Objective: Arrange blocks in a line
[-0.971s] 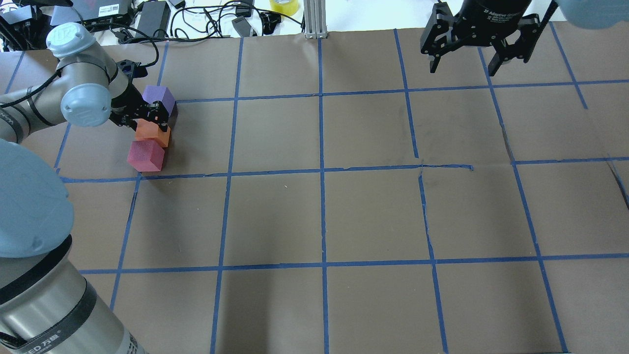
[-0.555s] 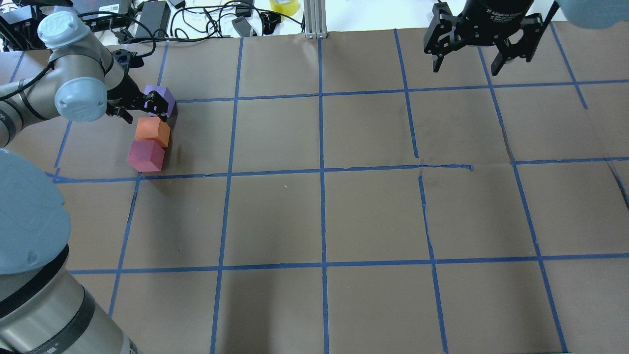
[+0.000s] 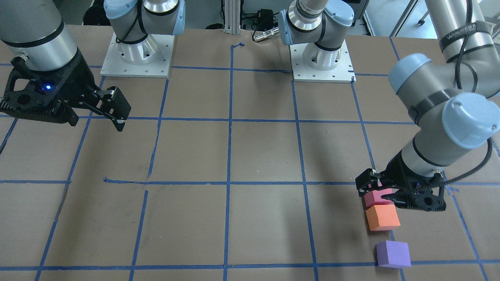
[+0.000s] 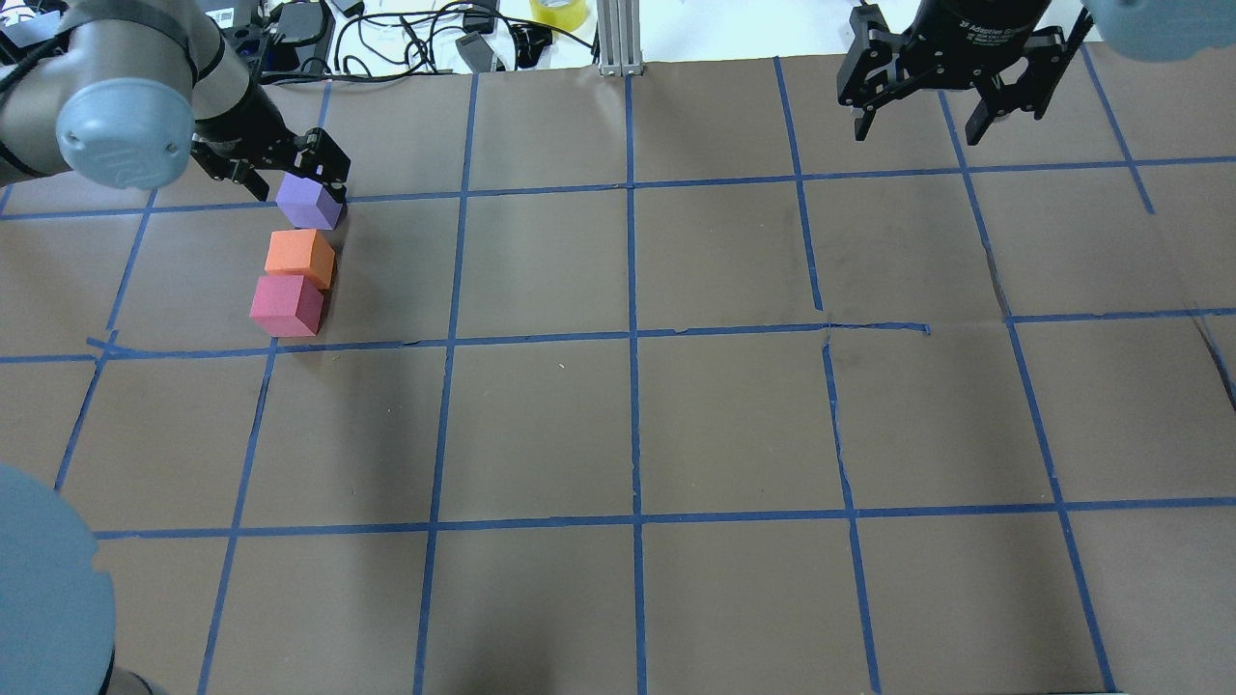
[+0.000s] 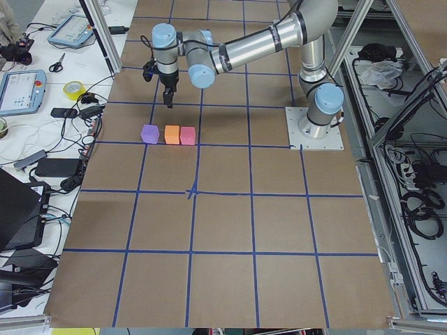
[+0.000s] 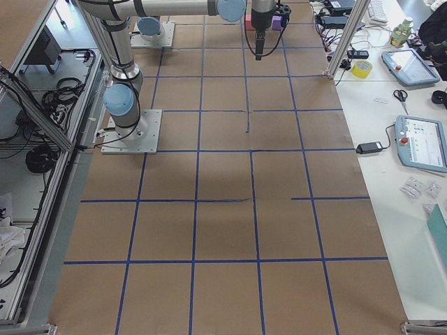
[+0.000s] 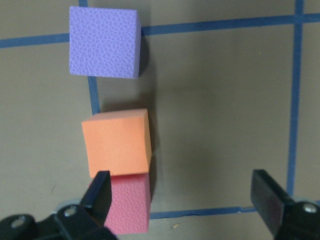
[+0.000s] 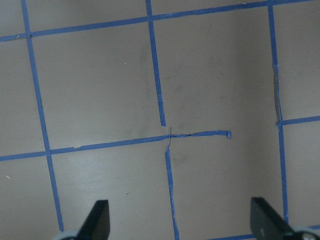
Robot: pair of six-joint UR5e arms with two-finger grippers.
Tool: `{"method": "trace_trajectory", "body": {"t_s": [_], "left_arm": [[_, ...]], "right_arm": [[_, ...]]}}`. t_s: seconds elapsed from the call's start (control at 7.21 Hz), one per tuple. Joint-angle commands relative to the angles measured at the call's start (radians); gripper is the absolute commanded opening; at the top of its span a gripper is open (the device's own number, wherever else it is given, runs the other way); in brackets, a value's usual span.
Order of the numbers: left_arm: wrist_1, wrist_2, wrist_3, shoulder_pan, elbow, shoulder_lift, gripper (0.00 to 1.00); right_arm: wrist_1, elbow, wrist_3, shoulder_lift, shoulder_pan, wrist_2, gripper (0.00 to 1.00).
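Three foam blocks lie in a line on the table's left side, running away from the robot: purple block (image 4: pixel 309 203) farthest, orange block (image 4: pixel 300 257) in the middle, pinkish-red block (image 4: pixel 286 306) nearest. Orange and pinkish-red touch; a small gap separates purple from orange. The left wrist view shows purple (image 7: pixel 103 41), orange (image 7: pixel 118 142) and pinkish-red (image 7: pixel 129 206) below the camera. My left gripper (image 4: pixel 287 172) is open and empty, raised above the blocks, near the purple one. My right gripper (image 4: pixel 951 121) is open and empty, hovering over the far right of the table.
Brown paper with a blue tape grid (image 4: pixel 632 333) covers the table. Cables, power bricks and a tape roll (image 4: pixel 558 12) lie past the far edge. A metal post (image 4: pixel 618 39) stands at the far middle. The arm bases (image 3: pixel 136 54) are bolted on the robot's side.
My left gripper, which was down around the orange block, has risen and drawn back toward the far edge, empty. The orange block stays between the other two. The right gripper barely moved.
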Motion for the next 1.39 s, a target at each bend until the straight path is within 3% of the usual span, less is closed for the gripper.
{"method": "trace_trajectory", "body": {"t_s": [0.0, 0.14, 0.28, 0.69, 0.97, 1.25], "left_arm": [[-0.163, -0.001, -0.163, -0.126, 0.047, 0.123, 1.0], [-0.222, -0.001, -0.225, -0.186, 0.052, 0.186, 1.0], [-0.236, -0.001, -0.226, -0.214, 0.047, 0.235, 1.0], [-0.305, -0.001, -0.23, -0.221, 0.027, 0.321, 1.0], [-0.426, 0.004, -0.23, -0.218, 0.026, 0.348, 1.0], [-0.409, 0.045, -0.22, -0.204, 0.026, 0.348, 1.0]], "right_arm": [[-0.082, 0.021, -0.002, 0.017, 0.0, 0.005, 0.75], [-0.084, 0.023, -0.001, 0.031, 0.0, 0.007, 0.67], [-0.084, 0.023, -0.002, 0.016, 0.0, 0.005, 1.0], [-0.086, 0.027, -0.001, 0.019, 0.0, 0.011, 1.0], [-0.086, 0.04, 0.002, 0.016, 0.0, 0.008, 1.0], [-0.088, 0.04, 0.004, 0.007, 0.0, 0.001, 1.0]]}}
